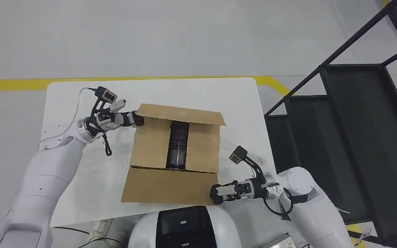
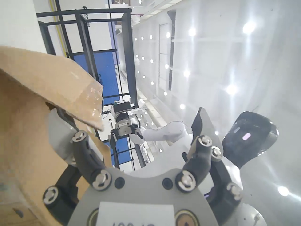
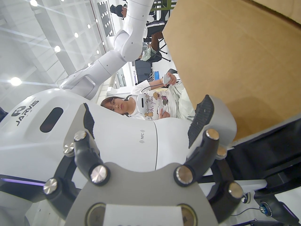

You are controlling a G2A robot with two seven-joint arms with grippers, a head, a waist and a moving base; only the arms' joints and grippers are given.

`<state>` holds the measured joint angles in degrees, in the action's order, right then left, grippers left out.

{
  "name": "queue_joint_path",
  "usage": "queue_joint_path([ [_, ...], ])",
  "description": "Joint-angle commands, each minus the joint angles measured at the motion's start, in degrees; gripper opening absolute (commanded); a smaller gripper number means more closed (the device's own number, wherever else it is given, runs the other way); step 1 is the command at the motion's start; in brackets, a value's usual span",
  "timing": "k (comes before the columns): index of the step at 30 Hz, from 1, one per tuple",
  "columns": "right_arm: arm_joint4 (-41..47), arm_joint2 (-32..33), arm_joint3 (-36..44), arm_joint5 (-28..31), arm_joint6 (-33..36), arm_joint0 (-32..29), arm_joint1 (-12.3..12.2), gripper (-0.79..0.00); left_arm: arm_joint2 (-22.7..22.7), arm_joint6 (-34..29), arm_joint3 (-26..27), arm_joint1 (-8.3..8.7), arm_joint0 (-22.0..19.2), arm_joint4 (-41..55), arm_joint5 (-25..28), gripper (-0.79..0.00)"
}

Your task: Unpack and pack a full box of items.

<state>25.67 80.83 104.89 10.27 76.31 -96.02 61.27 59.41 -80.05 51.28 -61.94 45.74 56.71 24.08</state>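
An open cardboard box (image 1: 149, 149) sits in the middle of the white table (image 1: 236, 99), its flaps spread. Inside lies a dark cylindrical bottle (image 1: 178, 146). My left gripper (image 1: 137, 119) is at the box's far left corner, open (image 2: 128, 128). One finger (image 2: 60, 128) is tucked under the taped corner of the brown flap (image 2: 35, 76), and the other finger (image 2: 200, 123) is in free air. My right gripper (image 1: 216, 193) hangs open (image 3: 145, 121) at the near right corner of the front flap (image 1: 161, 186). One pad (image 3: 202, 118) sits close beside the cardboard (image 3: 235, 59).
Black metal steps (image 1: 335, 118) stand off the table's right side. A yellow floor line (image 1: 62, 82) runs behind the table. Bare tabletop lies to the box's left and right and behind it.
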Motion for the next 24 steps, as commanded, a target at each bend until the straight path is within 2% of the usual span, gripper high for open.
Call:
queue_joint_path([
  [1, 0.2, -0.2, -0.1, 0.0, -0.2, 0.1, -0.1, 0.0, -1.0, -0.1, -2.2, -1.03, -1.8, 1.9, 0.0, 0.0],
  [5, 0.3, 0.0, -0.2, 0.1, -0.6, -0.1, -0.3, 0.0, -3.3, -0.8, -7.3, -3.45, -5.9, 5.7, -0.7, 0.0],
  [13, 0.2, 1.5, 0.4, 0.0, -1.6, -2.0, -0.9, 0.0, -8.6, 1.1, -20.9, -8.57, -14.2, 4.3, 1.2, 0.0],
  [19, 0.2, 2.4, 1.1, -0.2, -2.4, -3.0, -1.3, 0.0, -11.5, 7.2, -29.6, -11.83, -17.1, 0.8, 2.2, 0.0],
  [24, 0.2, 2.4, 1.5, -0.4, -2.6, -3.3, -1.6, 0.0, -12.8, 10.6, -33.7, -13.46, -18.5, -2.6, 2.5, 0.0],
])
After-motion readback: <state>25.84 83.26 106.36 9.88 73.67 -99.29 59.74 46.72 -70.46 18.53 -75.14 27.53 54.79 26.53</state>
